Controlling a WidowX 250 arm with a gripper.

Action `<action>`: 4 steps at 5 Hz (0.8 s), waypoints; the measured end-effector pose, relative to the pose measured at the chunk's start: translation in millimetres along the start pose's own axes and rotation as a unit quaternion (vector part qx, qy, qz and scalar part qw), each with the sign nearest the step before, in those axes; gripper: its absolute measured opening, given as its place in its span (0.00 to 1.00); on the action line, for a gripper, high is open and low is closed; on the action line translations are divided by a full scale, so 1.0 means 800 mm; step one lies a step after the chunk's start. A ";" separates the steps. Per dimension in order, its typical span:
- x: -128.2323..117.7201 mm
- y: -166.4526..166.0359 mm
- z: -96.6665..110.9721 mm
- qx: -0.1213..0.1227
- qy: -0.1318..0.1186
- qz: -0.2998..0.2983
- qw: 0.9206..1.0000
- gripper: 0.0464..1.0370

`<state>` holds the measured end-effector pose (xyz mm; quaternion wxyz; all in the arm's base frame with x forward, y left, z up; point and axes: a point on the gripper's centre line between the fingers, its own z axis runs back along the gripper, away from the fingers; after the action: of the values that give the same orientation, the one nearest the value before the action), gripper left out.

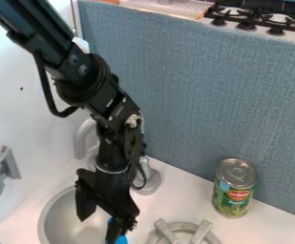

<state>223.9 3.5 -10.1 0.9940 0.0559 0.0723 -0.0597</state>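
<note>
Claw (98, 229) hangs over the round grey metal sink bowl (52, 220), black fingers spread, bare bowl visible in the gap. Reads as open, nothing clamped.

Nearest item: a bright blue object (121, 239), right at the claw's lower finger, mostly hidden behind it and cut by the frame edge. Looks to be in or just over the bowl; contact with the finger can't be confirmed. Shape and material: can't tell.

Handling, my read: probably light, a toy-kitchen sort of piece. If molded plastic, stiff and a bit slick; if cloth or sponge, it'll squash and forgive a sloppy grip. Breakage risk looks low either way. Bigger risk is nudging it along the curved bowl with the near finger. Grip: straddle the body, fingers on opposite sides, near the middle so it doesn't tip. If there's a raised rim or edge, pinch that. Moderate squeeze, keep tips off the bowl wall.

Around the claw: grey curved faucet (82, 138) behind it, grey pronged burner ring (186, 232) just to its right in view, green-labelled metal can (234, 188) standing upright farther right, well apart.
</note>
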 end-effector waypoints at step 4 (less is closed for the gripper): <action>0.014 -0.009 -0.028 -0.017 0.014 0.008 1.000 0.34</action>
<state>230.7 -2.1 -34.5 0.9941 0.0406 0.0872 -0.0494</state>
